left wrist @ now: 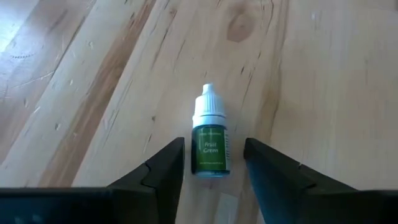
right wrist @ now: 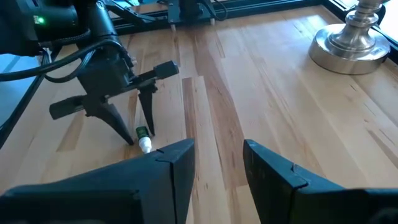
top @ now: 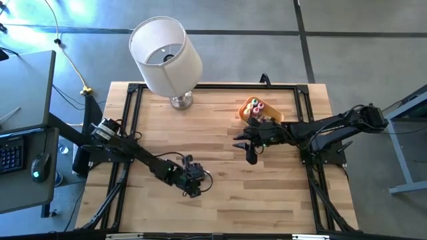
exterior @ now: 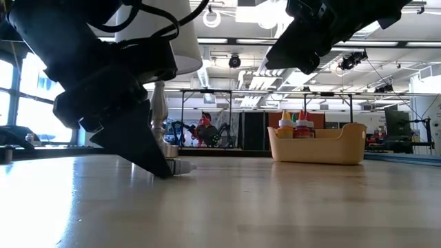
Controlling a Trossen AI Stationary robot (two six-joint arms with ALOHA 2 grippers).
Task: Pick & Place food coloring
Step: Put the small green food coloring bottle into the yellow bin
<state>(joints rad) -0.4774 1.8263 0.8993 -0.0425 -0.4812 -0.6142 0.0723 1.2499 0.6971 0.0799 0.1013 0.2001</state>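
Left gripper [left wrist: 213,163] down at the table's [top: 220,193] near-left part, fingers apart, straddling a green food coloring bottle [left wrist: 211,142] lying flat, white cap pointing away, sides not gripped. Farther right, right gripper [top: 248,148] raised mid-table, fingers apart, empty. Far right, more bottles [exterior: 297,126] upright in the orange bowl [exterior: 320,147].

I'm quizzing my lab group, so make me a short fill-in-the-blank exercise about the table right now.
1. The left gripper straddles a bottle whose label reads Fruit ____.
2. That bottle lies on its ____.
3. The other bottles stand in an orange ____.
4. The lamp has a ____ shade.

Missing words: Green; side; bowl; white
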